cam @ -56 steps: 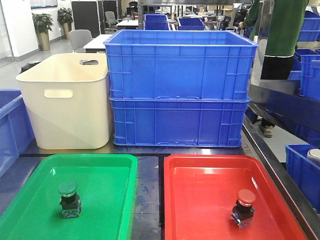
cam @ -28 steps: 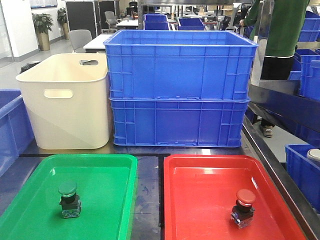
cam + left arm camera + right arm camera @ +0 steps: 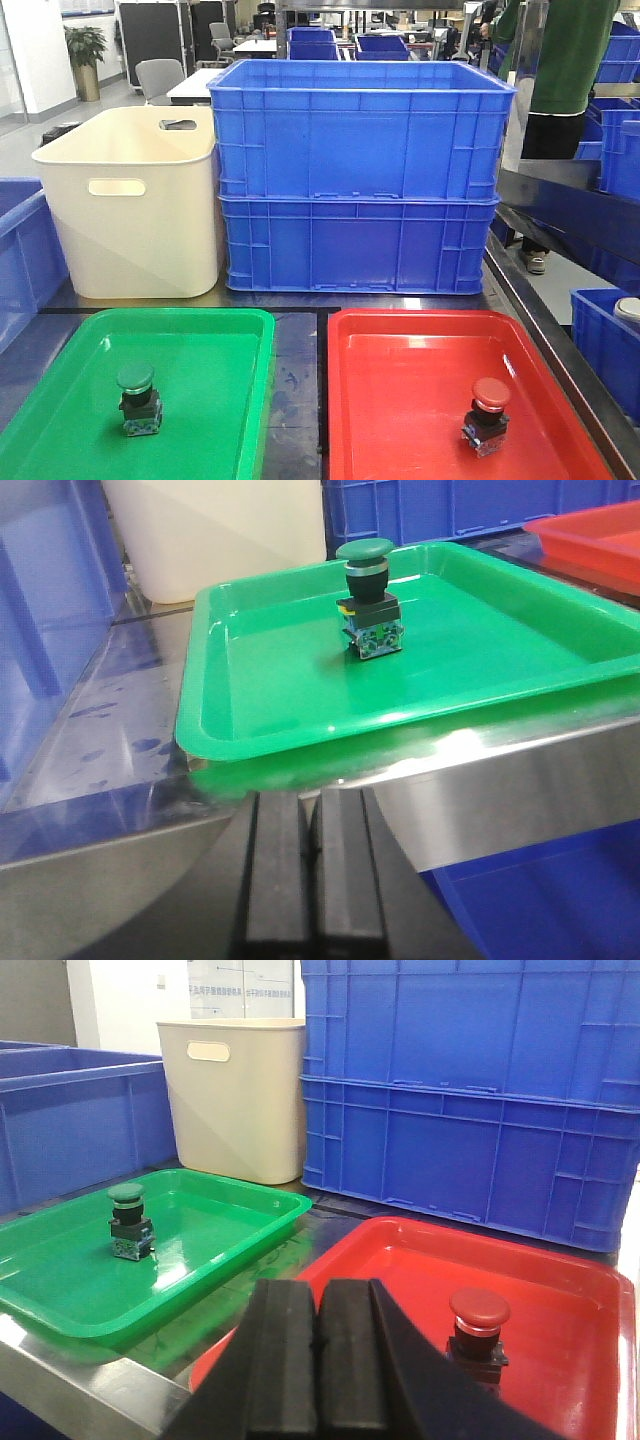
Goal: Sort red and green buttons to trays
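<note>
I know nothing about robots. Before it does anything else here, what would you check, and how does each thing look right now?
1. Green button in the green tray: ok, standing upright.
2. Red button in the red tray: ok, standing upright.
3. Left hand empty: ok, shut, holding nothing, set back from the green tray's near rim.
4. Right hand empty: ok, shut, holding nothing, set back from the trays.
5. Any button left outside the trays: none seen, but the cream tub and blue crates hide their insides, so cannot tell.
</note>
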You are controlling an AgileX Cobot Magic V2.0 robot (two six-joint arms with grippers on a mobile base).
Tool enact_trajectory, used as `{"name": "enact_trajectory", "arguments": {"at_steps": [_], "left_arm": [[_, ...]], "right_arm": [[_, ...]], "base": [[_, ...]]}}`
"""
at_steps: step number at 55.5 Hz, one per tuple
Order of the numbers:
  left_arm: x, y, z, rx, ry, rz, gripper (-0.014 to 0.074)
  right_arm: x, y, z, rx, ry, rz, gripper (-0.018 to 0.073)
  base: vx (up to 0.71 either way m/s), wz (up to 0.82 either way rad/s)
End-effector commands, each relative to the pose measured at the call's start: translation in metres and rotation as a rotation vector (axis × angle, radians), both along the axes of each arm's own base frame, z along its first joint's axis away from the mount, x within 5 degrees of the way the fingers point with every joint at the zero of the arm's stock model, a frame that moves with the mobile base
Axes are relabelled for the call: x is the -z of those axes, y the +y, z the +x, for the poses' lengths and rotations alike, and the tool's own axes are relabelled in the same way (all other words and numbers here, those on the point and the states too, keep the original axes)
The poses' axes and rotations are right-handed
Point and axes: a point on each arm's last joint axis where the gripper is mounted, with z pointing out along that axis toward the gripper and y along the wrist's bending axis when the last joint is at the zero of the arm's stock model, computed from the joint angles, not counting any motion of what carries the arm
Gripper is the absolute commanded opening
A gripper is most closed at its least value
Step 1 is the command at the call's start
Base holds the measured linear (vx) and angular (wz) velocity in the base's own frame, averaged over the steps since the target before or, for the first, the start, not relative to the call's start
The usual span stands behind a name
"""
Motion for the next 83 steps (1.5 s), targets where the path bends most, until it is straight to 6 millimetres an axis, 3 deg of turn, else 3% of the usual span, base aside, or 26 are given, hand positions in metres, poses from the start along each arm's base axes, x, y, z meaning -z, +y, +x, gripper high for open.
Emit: {"name": "enact_trajectory", "arguments": {"at_steps": [1, 18, 26, 30, 40, 53, 59, 83], "left_arm": [[-0.015, 0.002, -0.001, -0.016, -0.107, -0.023, -0.0003], [-0.015, 0.002, -0.001, -0.016, -0.107, -0.023, -0.0003], [-0.015, 0.002, -0.001, -0.016, -0.107, -0.023, -0.0003], [-0.015, 0.002, -0.001, -0.016, -0.107, -0.023, -0.0003], [-0.015, 0.002, -0.001, -0.016, -0.107, -0.023, -0.0003], [-0.015, 0.002, -0.001, -0.016, -0.107, -0.023, -0.0003], [-0.015, 0.002, -0.001, -0.016, -0.107, -0.023, -0.0003], [-0.015, 0.002, -0.001, -0.016, -0.107, -0.023, -0.0003]], "right_arm": [[-0.01, -0.002, 0.001, 0.029, -0.028, 0.006, -0.0008], [-0.011, -0.006, 0.004, 0.074, -0.046, 0.0, -0.0008], [-0.007, -0.024, 0.016, 0.257, 0.063, 0.48, -0.0008], [0.006, -0.03, 0.019, 0.329, 0.113, 0.577, -0.0008], [0.054, -0.031, 0.019, 0.371, 0.111, 0.27, -0.0008], [0.097, -0.032, -0.007, 0.322, 0.044, 0.005, -0.0008], [0.102, -0.035, -0.018, 0.341, 0.005, 0.024, -0.0008], [0.104, -0.047, -0.016, 0.559, 0.037, 0.068, -0.0008]], "base": [[0.0, 0.0], [0.0, 0.0], [0.0, 0.0], [0.0, 0.0], [0.0, 0.0], [0.0, 0.0], [0.0, 0.0], [0.0, 0.0]]}}
